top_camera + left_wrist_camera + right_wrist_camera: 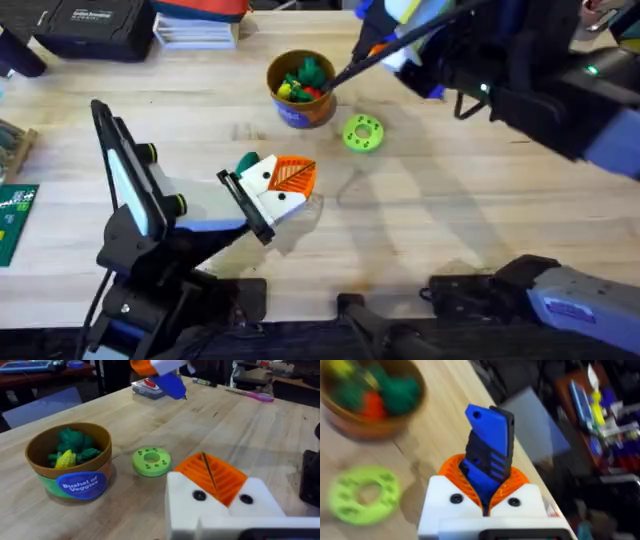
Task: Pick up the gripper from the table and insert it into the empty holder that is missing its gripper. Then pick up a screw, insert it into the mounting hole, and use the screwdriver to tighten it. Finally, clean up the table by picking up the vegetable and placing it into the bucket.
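High at the back right, my right gripper point(395, 42) point(485, 482) is shut on the blue-handled screwdriver point(489, 445) point(170, 381). The orange-yellow bucket point(300, 112) point(75, 485) stands at the back centre and holds green, yellow and red toy vegetables point(305, 78) point(75, 445). My left gripper point(285, 180) point(212, 477) hangs low over mid-table, its orange pads pressed together on nothing I can see. A small green piece point(247, 162) peeks out beside it; whether they touch I cannot tell. The loose gripper, holder and screw are out of view.
A flat light-green disc with holes point(362, 132) point(151, 461) point(364, 494) lies right of the bucket. Dark cases and boxes point(95, 28) line the table's far edge. A green board point(15, 215) sits at the left edge.
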`<state>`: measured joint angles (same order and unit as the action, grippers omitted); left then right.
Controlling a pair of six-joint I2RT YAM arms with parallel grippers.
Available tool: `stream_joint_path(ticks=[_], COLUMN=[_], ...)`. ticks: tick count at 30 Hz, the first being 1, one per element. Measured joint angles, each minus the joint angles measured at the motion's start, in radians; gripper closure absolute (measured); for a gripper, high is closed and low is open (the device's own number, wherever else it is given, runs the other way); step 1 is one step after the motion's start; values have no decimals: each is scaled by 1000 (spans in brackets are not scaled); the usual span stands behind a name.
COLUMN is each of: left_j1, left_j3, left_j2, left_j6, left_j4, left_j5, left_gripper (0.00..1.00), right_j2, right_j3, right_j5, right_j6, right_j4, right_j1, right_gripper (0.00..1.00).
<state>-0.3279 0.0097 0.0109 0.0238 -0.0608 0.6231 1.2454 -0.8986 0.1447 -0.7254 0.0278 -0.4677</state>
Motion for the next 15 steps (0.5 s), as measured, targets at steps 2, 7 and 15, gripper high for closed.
stream_joint_path(ticks=[2, 7, 15], left_j1=[0, 0, 0], left_j3=[0, 0, 0], left_j2=[0, 0, 0], left_j6=[0, 0, 0], left_j4=[0, 0, 0], left_j5=[0, 0, 0], left_gripper=[992, 992, 992], right_j2=[46, 166, 390], right_j3=[0, 0, 0], right_j5=[12, 26, 27], right_j6=[-56, -194, -359], right_j4=[1, 1, -4], right_j1=[62, 173, 239], right_gripper=[978, 978, 978])
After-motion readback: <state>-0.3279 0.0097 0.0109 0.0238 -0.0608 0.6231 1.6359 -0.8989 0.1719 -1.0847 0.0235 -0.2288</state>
